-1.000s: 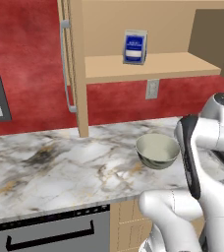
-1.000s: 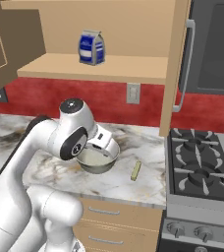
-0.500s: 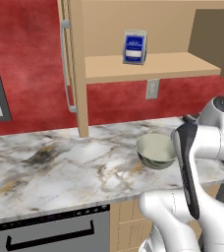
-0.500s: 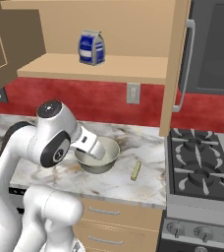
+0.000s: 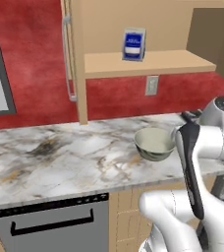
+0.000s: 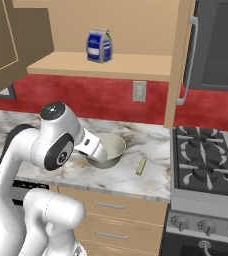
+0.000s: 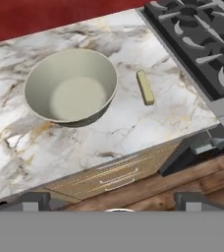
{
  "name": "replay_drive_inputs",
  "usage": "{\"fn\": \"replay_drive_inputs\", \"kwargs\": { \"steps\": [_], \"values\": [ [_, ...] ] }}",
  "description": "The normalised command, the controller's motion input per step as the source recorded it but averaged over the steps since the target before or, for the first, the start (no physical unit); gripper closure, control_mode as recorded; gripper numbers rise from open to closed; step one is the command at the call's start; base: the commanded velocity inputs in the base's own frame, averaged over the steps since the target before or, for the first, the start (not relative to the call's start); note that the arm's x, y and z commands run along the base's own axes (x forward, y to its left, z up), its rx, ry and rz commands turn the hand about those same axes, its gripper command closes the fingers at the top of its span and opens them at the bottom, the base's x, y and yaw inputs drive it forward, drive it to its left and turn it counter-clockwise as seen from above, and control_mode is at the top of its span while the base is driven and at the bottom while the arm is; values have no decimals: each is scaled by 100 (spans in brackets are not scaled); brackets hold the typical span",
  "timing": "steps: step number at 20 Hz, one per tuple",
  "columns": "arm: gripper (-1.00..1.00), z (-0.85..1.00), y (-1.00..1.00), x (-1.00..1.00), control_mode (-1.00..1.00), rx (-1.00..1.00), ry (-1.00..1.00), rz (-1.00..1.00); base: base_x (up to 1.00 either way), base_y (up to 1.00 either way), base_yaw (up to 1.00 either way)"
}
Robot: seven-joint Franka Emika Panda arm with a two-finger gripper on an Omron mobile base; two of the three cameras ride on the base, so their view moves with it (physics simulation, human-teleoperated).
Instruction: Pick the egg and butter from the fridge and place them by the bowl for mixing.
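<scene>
The pale grey-green bowl [image 5: 154, 142] [image 6: 109, 149] [image 7: 70, 91] stands empty on the marble counter [image 5: 60, 157]. The butter [image 6: 141, 166] [image 7: 145, 87], a pale yellow stick, lies flat on the counter between the bowl and the stove, a short gap from the bowl. My gripper [image 7: 114, 201] is open with nothing between its fingertips [image 7: 33, 201]. It hangs above the counter's front edge and looks down on the bowl and the butter. The egg and the fridge are out of view.
A black stove [image 6: 206, 165] [image 7: 197, 29] adjoins the counter right of the butter. A blue-and-white carton [image 5: 133, 45] [image 6: 99, 46] stands on the wall shelf. Drawers [image 7: 114, 177] sit under the counter edge, a dishwasher [image 5: 50, 226] at the left. A cabinet door [image 6: 11, 45] hangs open.
My arm has swung back from over the bowl toward the counter's front edge, and the elbow has dropped lower. Bowl and butter have not moved. The gripper stays open.
</scene>
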Motion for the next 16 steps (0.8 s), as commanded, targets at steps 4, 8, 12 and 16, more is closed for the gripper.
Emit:
{"fn": "replay_drive_inputs", "kwargs": {
  "steps": [4,8,12,16],
  "values": [
    [-100,0,0,0,100,0,0,0,-56,1,44],
    [-100,0,0,0,100,0,0,0,-22,4,82],
    [-100,0,0,0,100,0,0,0,-3,0,100],
    [-100,0,0,0,100,0,0,0,-4,0,100]
  ]
}}
